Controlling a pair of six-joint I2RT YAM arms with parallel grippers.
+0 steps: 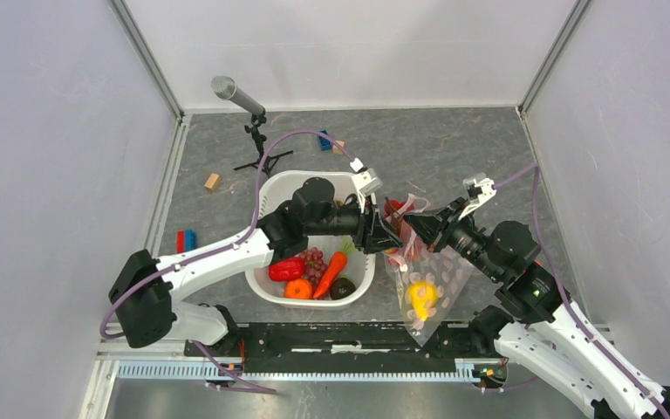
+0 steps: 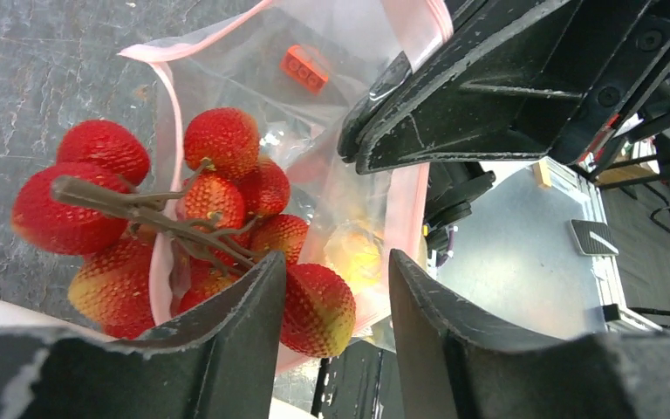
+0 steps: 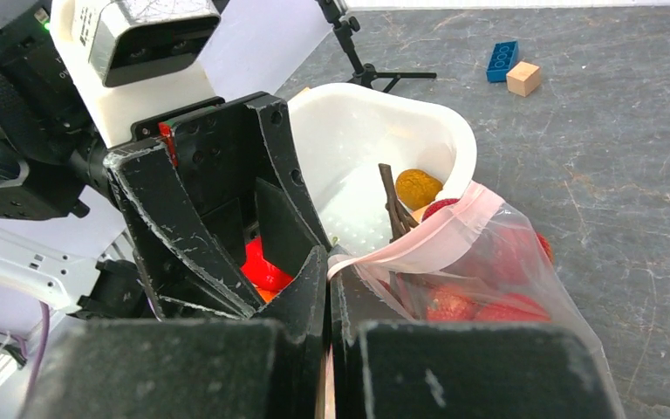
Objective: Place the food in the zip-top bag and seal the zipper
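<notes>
Grey table (image 1: 454, 148); fruit cluster (image 2: 214, 201) beyond left claw (image 2: 336, 262), at zip-top bag (image 2: 331, 52)

The right tool (image 1: 419, 229) is holding the bag (image 1: 436, 301) by its mouth just beside the basin (image 1: 272, 188) while the left tool (image 1: 382, 230) is hovering at the opening. A yellow fruit (image 1: 420, 294) is sitting inside the bag, and a carrot (image 1: 333, 271) and pepper (image 1: 286, 269) are lying in the basin.

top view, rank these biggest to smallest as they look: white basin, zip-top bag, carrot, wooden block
1. white basin
2. zip-top bag, which seems held up nearer the camera, so it may look bigger than it is
3. carrot
4. wooden block
</notes>
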